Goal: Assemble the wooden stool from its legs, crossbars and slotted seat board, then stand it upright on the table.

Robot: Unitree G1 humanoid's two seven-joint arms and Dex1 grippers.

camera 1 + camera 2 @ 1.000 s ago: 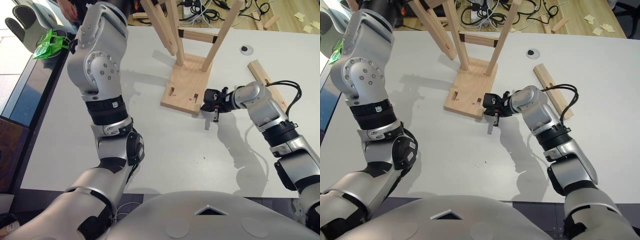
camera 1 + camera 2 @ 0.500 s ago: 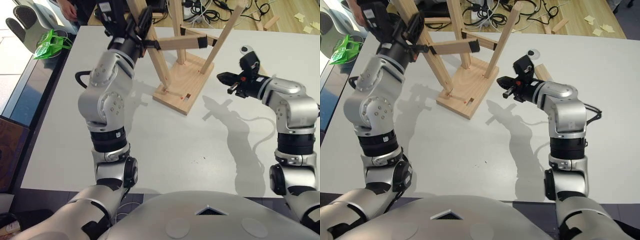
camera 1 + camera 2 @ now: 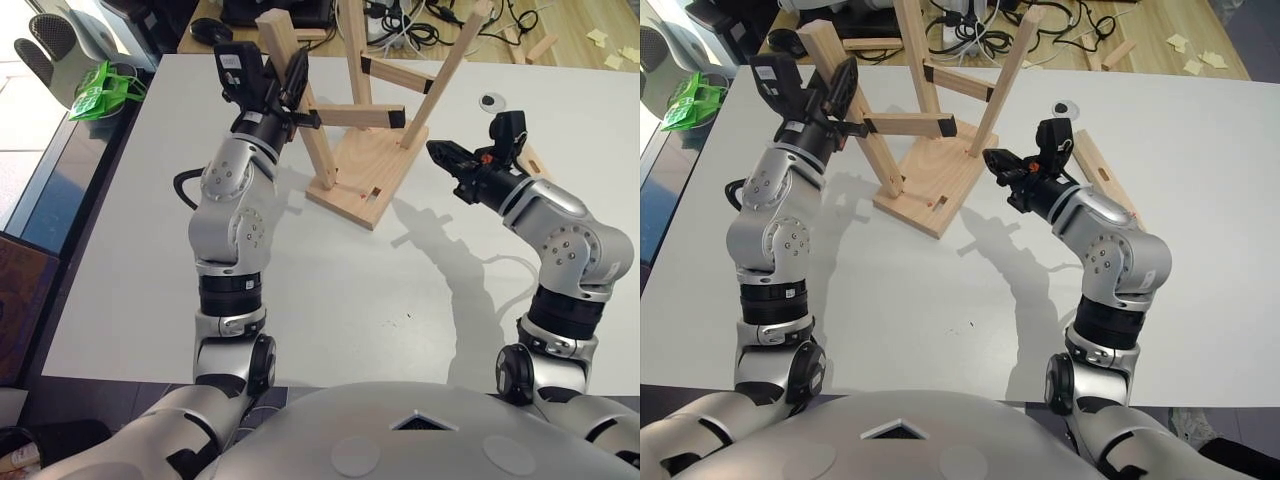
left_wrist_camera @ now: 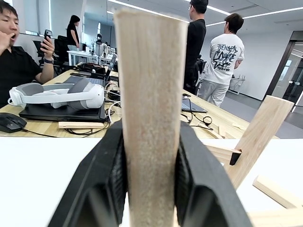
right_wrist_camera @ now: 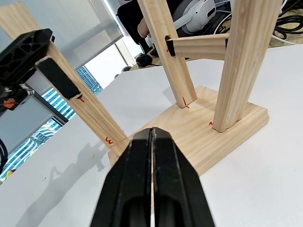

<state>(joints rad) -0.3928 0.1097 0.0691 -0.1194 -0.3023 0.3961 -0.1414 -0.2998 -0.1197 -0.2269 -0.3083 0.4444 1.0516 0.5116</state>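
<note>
White table (image 3: 330,290) bears red-marked seat board (image 3: 370,165); left end effector (image 3: 268,80) clamps a leg (image 3: 317,150), right end effector (image 3: 436,150) pressed together.

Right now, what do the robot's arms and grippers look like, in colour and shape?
Both the left arm and the right arm have rounded silver-grey shells with black bands at the joints. A thin black cable loops beside the left arm. The left gripper and the right gripper are matt black, with flat, tapered fingers.

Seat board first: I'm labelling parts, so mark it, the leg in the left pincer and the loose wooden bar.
Seat board (image 3: 378,172), left eye view, bare top face.
Leg (image 4: 150,118), left wrist view, front face.
Loose wooden bar (image 3: 1101,166), right eye view, visible upper stretch.
</note>
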